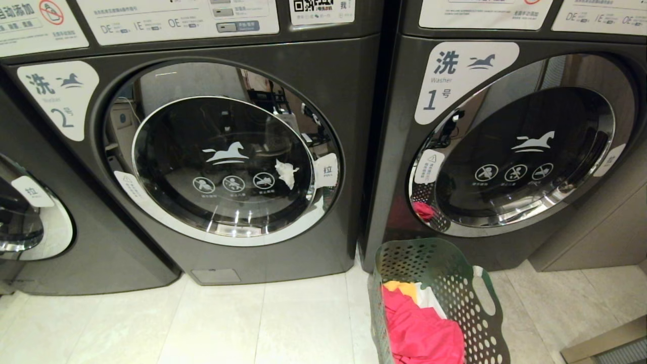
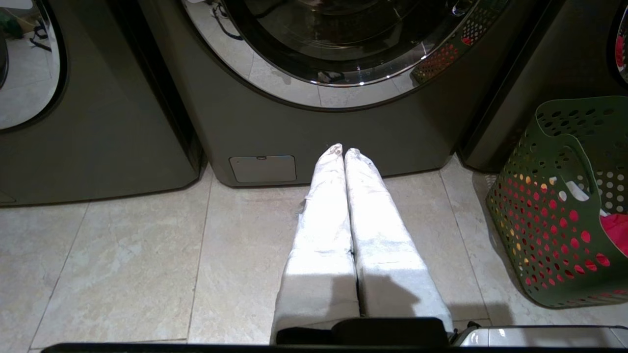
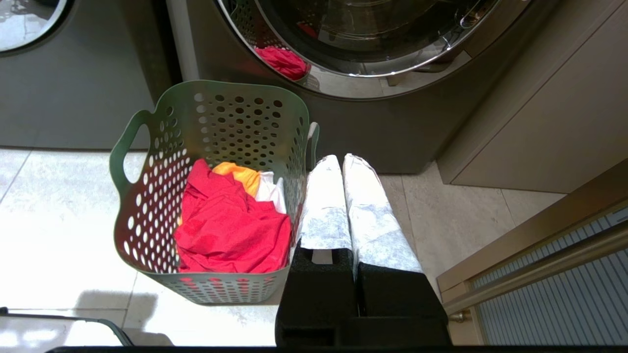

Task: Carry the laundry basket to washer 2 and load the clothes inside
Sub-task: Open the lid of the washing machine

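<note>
The green laundry basket (image 1: 457,290) stands on the floor in front of washer 1 (image 1: 505,126). It holds the clothes (image 1: 422,331): a pink-red garment on top, an orange-yellow one and a white one behind. Washer 2 (image 1: 212,151) is to the left, its round glass door closed. The left gripper (image 2: 343,151) is shut and empty, held back well above the floor, short of washer 2 (image 2: 343,117), with the basket (image 2: 564,206) off to its side. My right gripper (image 3: 342,158) is shut and empty, held back above and short of the basket (image 3: 216,127) and its clothes (image 3: 230,230).
A third washer (image 1: 30,217) stands at the far left. A beige cabinet (image 3: 539,117) and a slatted metal frame (image 3: 549,279) are close on the right of the basket. Pale floor tiles (image 1: 227,323) lie open before washer 2.
</note>
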